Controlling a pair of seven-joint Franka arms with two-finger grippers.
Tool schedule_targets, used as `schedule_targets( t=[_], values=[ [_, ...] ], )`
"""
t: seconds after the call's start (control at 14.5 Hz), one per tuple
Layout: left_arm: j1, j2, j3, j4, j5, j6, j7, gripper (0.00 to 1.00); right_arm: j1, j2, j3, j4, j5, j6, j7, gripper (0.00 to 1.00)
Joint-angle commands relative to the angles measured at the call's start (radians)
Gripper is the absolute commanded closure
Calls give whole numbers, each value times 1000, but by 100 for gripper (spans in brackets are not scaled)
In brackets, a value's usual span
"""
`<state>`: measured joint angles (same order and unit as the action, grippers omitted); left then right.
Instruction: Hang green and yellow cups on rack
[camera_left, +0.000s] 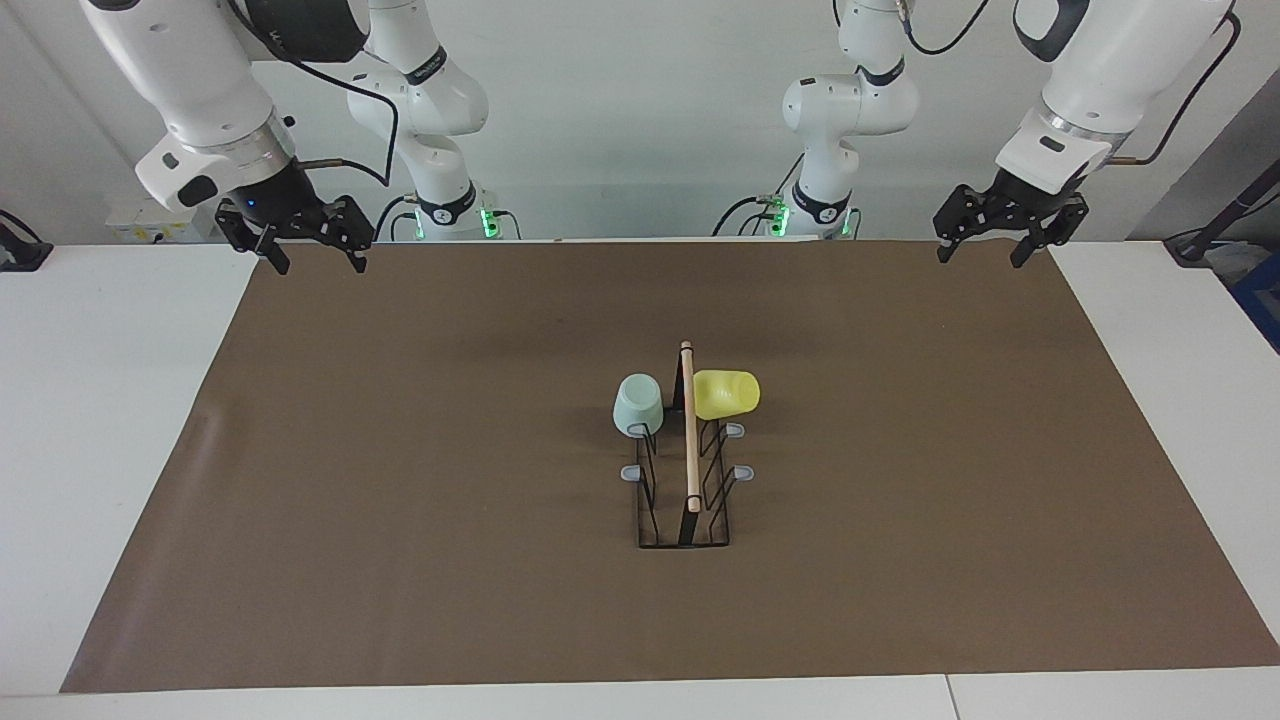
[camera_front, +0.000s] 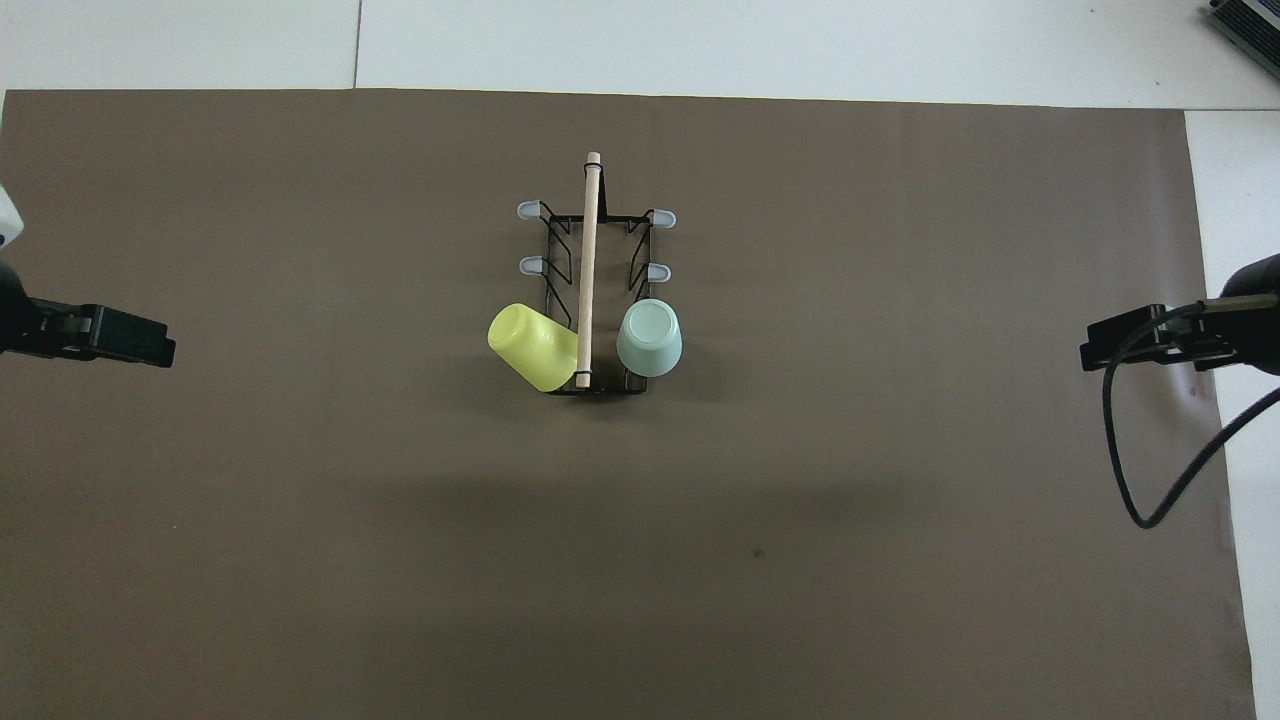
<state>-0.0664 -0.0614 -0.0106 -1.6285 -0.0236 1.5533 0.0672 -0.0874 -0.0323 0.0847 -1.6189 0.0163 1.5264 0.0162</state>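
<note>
The black wire rack (camera_left: 689, 440) (camera_front: 588, 250) with a wooden rod on top stands mid-mat. A mint green cup (camera_left: 636, 404) (camera_front: 649, 338) hangs upside down on a prong at the rack's end nearer the robots, on the right arm's side. Beside it, across the rod, the yellow cup (camera_left: 727, 394) (camera_front: 530, 347) hangs tilted on a prong on the left arm's side. My left gripper (camera_left: 980, 258) (camera_front: 130, 338) hovers open and empty over the mat's edge by its base. At the other end, my right gripper (camera_left: 320, 264) (camera_front: 1125, 342) hovers open and empty over the mat's corner.
A brown mat (camera_left: 400, 480) covers most of the white table (camera_left: 110, 400). Several grey-tipped prongs (camera_left: 744, 472) on the rack's end farther from the robots carry nothing. A black cable (camera_front: 1120, 450) loops below the right gripper.
</note>
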Motion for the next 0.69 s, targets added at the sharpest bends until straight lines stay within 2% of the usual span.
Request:
schedule_targets(
  t=[0.0,0.28,0.62],
  values=[
    [5,2,-9,15,34,-22,-18,0,-15,-17,9,-13,14,-5,5,0],
    [7,24,-8,55,22,-32,-18,0,-15,-17,9,-13,14,-5,5,0],
    [8,97,-8,183,8,-116,-17,0,-15,-17,9,-13,14,-5,5,0]
  ],
)
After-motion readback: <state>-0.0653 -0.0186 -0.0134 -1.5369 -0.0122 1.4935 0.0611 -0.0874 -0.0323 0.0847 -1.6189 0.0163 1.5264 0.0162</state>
